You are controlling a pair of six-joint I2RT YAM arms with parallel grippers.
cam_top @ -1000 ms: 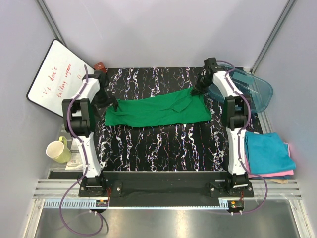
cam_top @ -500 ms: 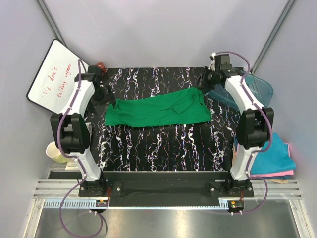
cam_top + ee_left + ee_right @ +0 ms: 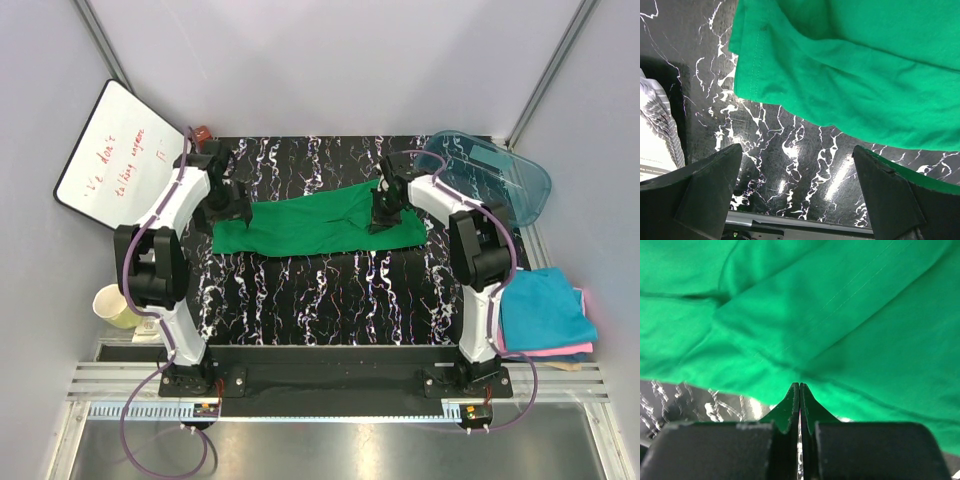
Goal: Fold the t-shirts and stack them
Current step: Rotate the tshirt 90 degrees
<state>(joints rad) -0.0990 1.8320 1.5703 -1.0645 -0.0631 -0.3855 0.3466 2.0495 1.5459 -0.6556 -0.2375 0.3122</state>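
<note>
The green t-shirt (image 3: 320,225) is lying as a long, rumpled band across the far half of the bench (image 3: 330,290), not yet folded. My left tool (image 3: 796,150) is hanging wide open above the shirt's left end, gripping nothing, one finger over the cloth and the other just past its edge. My right tool (image 3: 799,386) is pressing down near the shirt's right end with its jaws fully closed. The tips are meeting right at the cloth's near edge, and I cannot tell whether any fold is caught between them.

That is what is worrying me most. If the right tool is pinching only air, or a single thin layer, a lift is going to leave the shirt behind or drag one ply, and the fold is going to come out skewed. The overlapped cloth under that tool is adding to the risk, since I may be catching the wrong layer. My left tool is sitting too high above the shirt's left end, so closing here is going to miss the hem, and a one-sided lift is going to twist the band.

The clear tub (image 3: 495,180) is standing just beyond the shirt's right end, so a wide swing is risking a knock. The stack (image 3: 540,310), teal-blue on top, is waiting well to the right of the shirt.
</note>
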